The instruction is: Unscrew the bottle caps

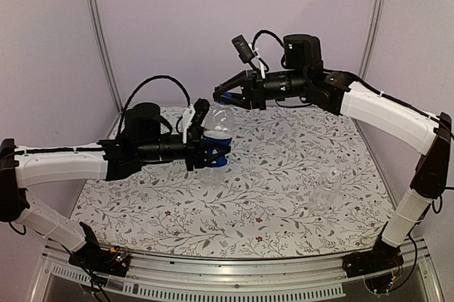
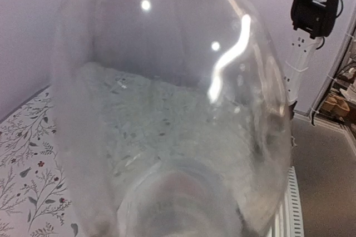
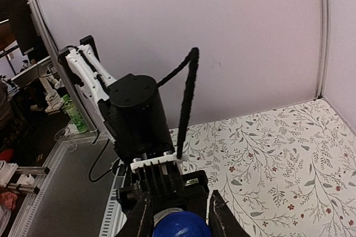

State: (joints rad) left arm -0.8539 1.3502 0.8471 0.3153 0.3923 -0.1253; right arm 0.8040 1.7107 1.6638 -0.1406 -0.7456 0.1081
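Nearest, the clear bottle [image 1: 328, 190] stood alone on the desk [image 1: 248, 224], well apart from both claws. Behind it, left claw [image 1: 213, 152] gripped the labelled bottle [image 1: 220, 128] aloft, right claw [image 1: 221, 98] pinched tight on its blue cap [image 3: 181, 227]. Neither cap off yet, I'd say.

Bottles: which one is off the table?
The blue-labelled bottle, held up in the left fingers with its blue cap between the right fingers; the clear bottle stands on the table.

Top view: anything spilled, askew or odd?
Nothing stands out. The left end effector holds the labelled bottle off the table, the right end effector is closed on its blue cap, and the clear bottle looks upright on the table. No spill visible.
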